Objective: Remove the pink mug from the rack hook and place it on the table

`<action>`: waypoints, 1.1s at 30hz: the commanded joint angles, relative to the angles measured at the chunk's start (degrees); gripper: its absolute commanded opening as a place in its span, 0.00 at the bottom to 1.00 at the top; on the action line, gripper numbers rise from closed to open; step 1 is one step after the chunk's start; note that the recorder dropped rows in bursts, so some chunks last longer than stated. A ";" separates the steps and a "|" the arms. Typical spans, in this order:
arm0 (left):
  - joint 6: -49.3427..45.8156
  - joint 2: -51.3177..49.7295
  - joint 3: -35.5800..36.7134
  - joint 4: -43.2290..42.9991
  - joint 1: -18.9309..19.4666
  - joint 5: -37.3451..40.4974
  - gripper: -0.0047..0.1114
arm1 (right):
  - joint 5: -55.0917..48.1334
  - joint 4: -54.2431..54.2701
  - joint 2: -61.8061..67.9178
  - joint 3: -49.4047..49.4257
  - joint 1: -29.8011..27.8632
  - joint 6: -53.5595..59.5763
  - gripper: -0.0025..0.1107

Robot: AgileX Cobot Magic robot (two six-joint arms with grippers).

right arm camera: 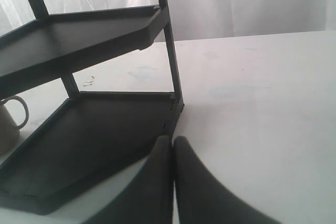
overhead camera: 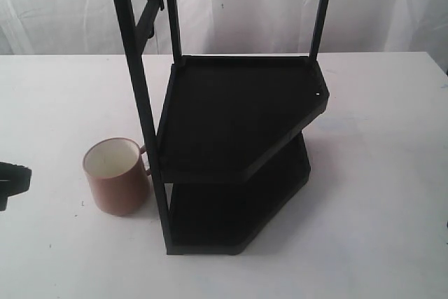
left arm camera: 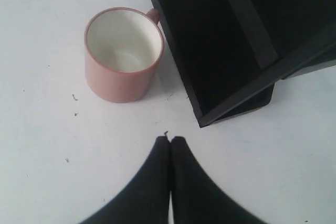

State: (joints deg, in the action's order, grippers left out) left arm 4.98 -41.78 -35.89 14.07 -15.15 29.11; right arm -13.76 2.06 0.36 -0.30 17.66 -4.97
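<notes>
In the lower left of the exterior view, the pink mug (overhead camera: 117, 176) is standing upright on the table (overhead camera: 378, 173) with its cream inside facing up. It is sitting just beside the front left post of the black two-shelf rack (overhead camera: 238, 117). Its handle (left arm camera: 153, 15) is pointing toward the rack frame and looks close to it or touching it; the pictures do not settle which. The rack hook (overhead camera: 159, 1), in the upper left of the exterior view on the top side bar, is carrying nothing, so judging by how things lie, the mug is already off it and set down, and the task looks essentially complete.

The left gripper (left arm camera: 170, 141) is hovering above bare table near the mug, clear of it. Its two dark fingers are pressed together and gripping nothing, which fits a hand that has no more to carry. A dark piece at the left edge of the exterior view is probably part of that arm. The right gripper (right arm camera: 172, 141) is held well above the table, off to the side of the rack on the side away from the mug, also with its fingers pressed together and empty; it is probably only waiting out of the way, since the mug is on the other arm's side.
</notes>
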 commanded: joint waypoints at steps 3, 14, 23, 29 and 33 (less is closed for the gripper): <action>-3.28 0.51 0.46 -1.53 -0.29 -3.74 0.04 | 0.02 -0.43 -0.36 0.30 -0.38 0.20 0.02; -19.51 5.19 6.73 -1.90 -3.94 -19.84 0.04 | 0.02 -0.43 -0.36 0.30 -0.38 0.20 0.02; -16.34 16.01 25.02 -2.89 -3.42 -38.54 0.04 | 0.02 -0.43 -0.36 0.30 -0.38 0.20 0.02; -15.20 22.29 32.90 -4.34 -3.19 -38.14 0.04 | 0.02 -0.43 -0.36 0.30 -0.38 0.20 0.02; -15.16 27.08 35.89 -4.34 -3.19 -38.14 0.04 | 0.02 -0.43 -0.36 0.30 -0.38 0.20 0.02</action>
State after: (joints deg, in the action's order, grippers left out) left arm -11.07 -17.67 -1.35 9.55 -18.57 -8.68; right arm -13.76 2.06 0.36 -0.30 17.66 -4.97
